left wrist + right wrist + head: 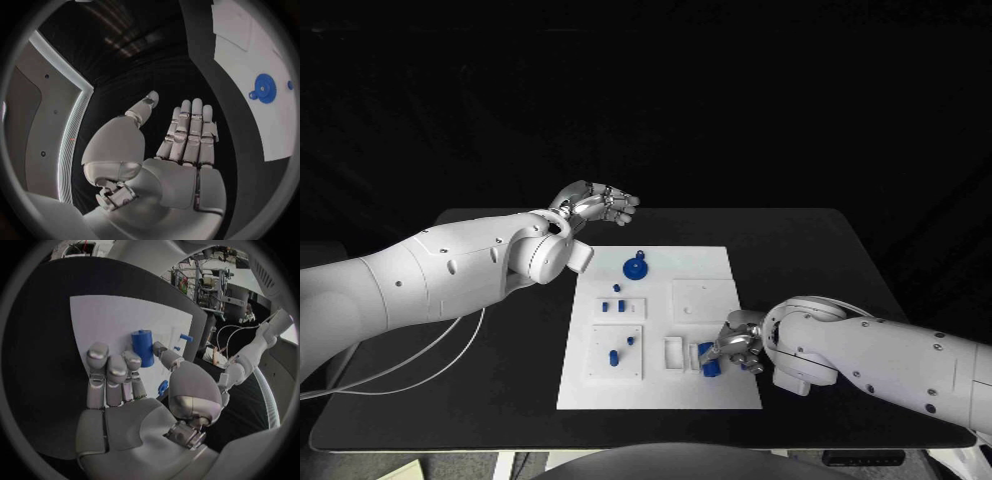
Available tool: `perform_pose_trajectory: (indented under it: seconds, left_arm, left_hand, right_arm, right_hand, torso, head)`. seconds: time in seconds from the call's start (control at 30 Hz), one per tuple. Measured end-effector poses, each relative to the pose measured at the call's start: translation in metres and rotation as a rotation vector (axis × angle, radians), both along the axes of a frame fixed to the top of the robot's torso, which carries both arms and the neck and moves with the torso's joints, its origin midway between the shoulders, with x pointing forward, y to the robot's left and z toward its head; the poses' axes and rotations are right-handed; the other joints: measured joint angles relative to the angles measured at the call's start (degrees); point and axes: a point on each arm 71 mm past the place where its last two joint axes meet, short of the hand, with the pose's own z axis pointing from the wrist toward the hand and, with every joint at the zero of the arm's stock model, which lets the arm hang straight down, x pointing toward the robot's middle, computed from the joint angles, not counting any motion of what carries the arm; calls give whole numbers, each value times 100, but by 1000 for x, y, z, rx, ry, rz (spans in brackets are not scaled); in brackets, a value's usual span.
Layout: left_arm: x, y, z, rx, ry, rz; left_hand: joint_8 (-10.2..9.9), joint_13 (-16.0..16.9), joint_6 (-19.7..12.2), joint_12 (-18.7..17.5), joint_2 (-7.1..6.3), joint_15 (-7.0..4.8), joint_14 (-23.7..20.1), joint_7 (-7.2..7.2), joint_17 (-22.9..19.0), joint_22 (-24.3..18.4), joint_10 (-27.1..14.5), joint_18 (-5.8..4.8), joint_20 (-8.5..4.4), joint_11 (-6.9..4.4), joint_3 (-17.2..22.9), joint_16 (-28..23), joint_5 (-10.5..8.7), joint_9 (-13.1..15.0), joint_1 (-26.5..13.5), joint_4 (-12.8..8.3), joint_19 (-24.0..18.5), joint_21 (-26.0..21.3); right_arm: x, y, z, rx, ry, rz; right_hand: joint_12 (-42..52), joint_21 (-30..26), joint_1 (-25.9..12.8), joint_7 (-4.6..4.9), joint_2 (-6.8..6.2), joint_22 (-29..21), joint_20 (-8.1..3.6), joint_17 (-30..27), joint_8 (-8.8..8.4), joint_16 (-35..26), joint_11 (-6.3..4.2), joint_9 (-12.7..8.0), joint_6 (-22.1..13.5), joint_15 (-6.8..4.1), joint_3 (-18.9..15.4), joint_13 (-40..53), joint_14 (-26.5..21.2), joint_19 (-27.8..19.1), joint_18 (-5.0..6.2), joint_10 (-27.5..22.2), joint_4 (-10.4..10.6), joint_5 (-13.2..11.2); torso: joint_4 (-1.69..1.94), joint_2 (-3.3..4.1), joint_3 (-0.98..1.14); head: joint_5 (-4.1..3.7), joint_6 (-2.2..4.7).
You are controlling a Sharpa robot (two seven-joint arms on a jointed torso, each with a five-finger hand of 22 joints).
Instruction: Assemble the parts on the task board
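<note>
Right silver hand [737, 345] grips a blue cylinder part [142, 347] over the white task board [711, 262]; left silver hand [596, 205] open, empty; assembly looks midway

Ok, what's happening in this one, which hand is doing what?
The robot is fitting small blue parts onto the white task board on the black table. Its right hand is at the board's near right area, its fingers at a blue cylindrical part; whether it actually grips the part is not clear. The left hand is raised beyond the board's far left corner, fingers apart and holding nothing. A blue gear-shaped part sits on the board's far end.
</note>
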Motion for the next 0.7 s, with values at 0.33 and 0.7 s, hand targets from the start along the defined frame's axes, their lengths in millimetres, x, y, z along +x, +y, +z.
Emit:
perform_pose_trajectory:
  seconds: [0.33,0.7]
  left_arm:
    - [0,0,0,0,0,0]
    - [0,-4,0,-3,0,-6]
  left_hand:
    - [0,-5,0,23,0,0,0,0,6,-1,0,0,0,0,0,0,0,-5,0,0,0,0]
    - [0,-5,0,23,0,0,0,0,12,5,0,0,0,0,0,0,0,-5,0,0,0,0]
  right_arm:
    - [10,9,32,45,-38,-10]
    - [14,32,30,74,-8,-16]
  right_hand:
    - [0,38,-126,-19,15,-1,0,24,1,-22,-38,31,19,-44,47,-16,1,0,3,38,47,-5]
    - [22,64,-200,-20,29,-1,0,43,1,-21,-37,31,20,-43,78,-16,1,0,5,39,46,-5]
  torso:
    - [-4,0,-2]
    - [4,2,-7]
  head:
    - [22,34]
    - [45,58]
